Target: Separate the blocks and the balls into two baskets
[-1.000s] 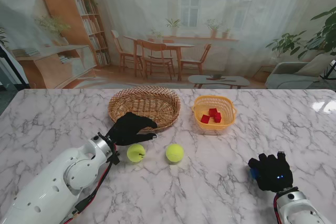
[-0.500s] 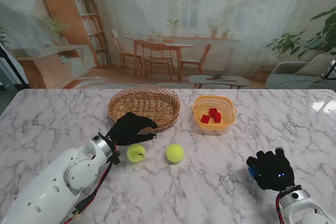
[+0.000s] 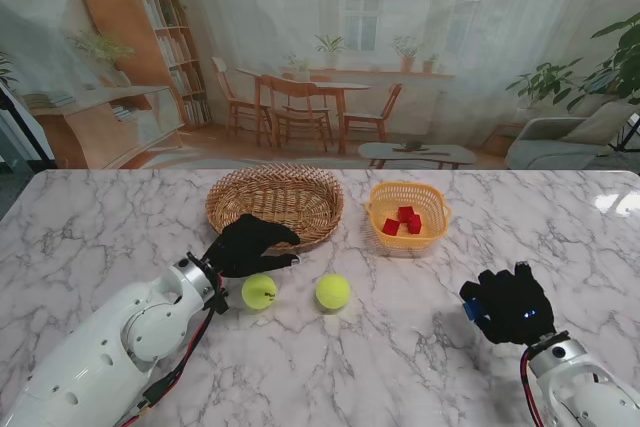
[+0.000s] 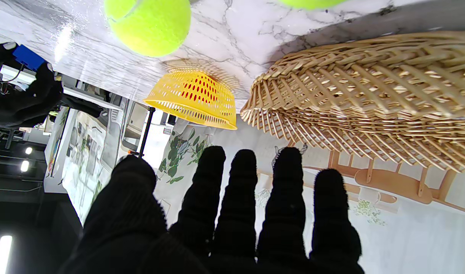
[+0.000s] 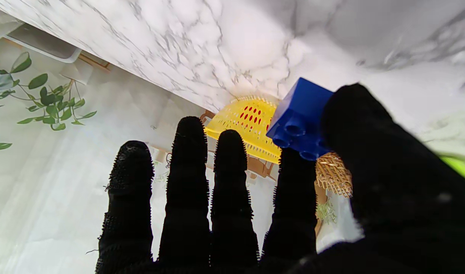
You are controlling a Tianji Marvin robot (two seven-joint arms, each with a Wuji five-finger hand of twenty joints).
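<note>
Two yellow-green balls lie on the marble, one (image 3: 259,292) just nearer to me than my left hand (image 3: 247,245), the other (image 3: 332,291) to its right. My left hand hovers with fingers spread and empty beside the wicker basket (image 3: 275,199). My right hand (image 3: 508,307) pinches a blue block (image 5: 300,121) between thumb and forefinger, lifted off the table at the right. The yellow basket (image 3: 408,213) holds several red blocks (image 3: 403,220). In the left wrist view one ball (image 4: 148,23), the yellow basket (image 4: 194,99) and the wicker basket (image 4: 369,99) all show.
The marble table (image 3: 120,227) runs wide on both sides of the baskets. Its far edge meets a printed room backdrop (image 3: 330,47). The two baskets stand side by side at the middle back.
My right hand has risen and moved a little left and farther from me with the blue block. The left hand and both balls have stayed put.
</note>
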